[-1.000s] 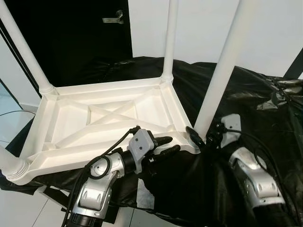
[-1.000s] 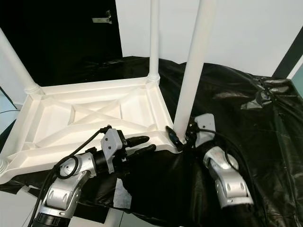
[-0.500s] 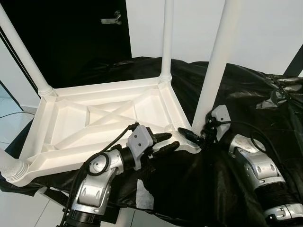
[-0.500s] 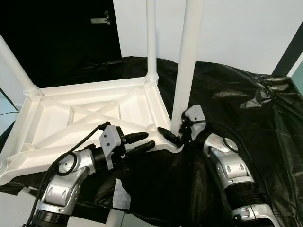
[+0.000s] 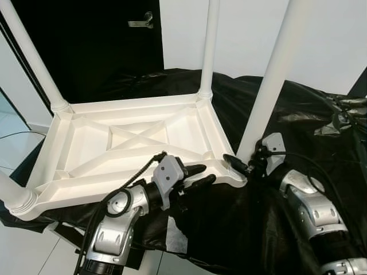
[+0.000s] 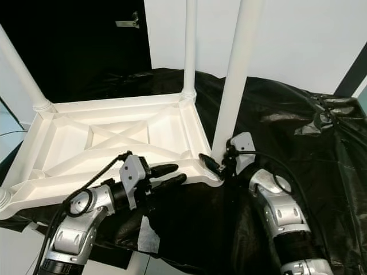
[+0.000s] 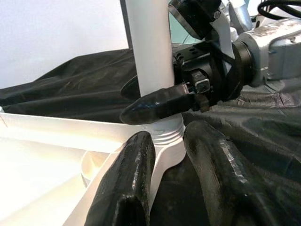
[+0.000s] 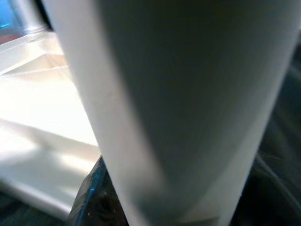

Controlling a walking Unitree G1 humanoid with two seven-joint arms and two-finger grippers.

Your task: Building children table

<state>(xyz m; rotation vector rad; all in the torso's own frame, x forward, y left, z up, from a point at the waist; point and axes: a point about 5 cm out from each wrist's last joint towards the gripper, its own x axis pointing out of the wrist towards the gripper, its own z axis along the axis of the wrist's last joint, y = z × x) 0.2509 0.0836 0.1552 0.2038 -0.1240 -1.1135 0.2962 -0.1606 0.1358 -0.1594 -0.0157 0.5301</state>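
- Four white legs standing up from an upturned white children's table [image 5: 137,143], underside ribs and cross-bracing facing up.
- Table resting on a black plastic sheet [image 5: 298,109] spread over the worktop; sheet crumpled and glossy, reaching well past the table on the right-hand side.
- Nearest right leg [image 5: 274,74] seated in the table's near right corner socket [image 5: 232,171], rising out of the top of the head views.
- Far right leg [image 5: 209,46] upright at the far right corner; far left leg [image 5: 31,57] leaning up from the far left corner; near left leg [image 5: 11,195] at the near left corner, cut off by the picture edge.
- Right hand [image 5: 239,166] at the base of the nearest right leg, just above the corner socket; black fingers on either side of the leg and pinching it, as seen from the left wrist view, where one finger [image 7: 160,104] lies across the leg just over the ribbed collar.
- Right wrist view taken up close by the white leg, blurred, with the table's pale underside behind.
- Left hand [image 5: 198,175] at the table's near edge, just left of the corner socket; two fingers spread a little and holding nothing, one tip over the white rim, the other over the black sheet beside it.
- Dark door with a metal handle [image 5: 141,23] behind the table, beside a white wall.
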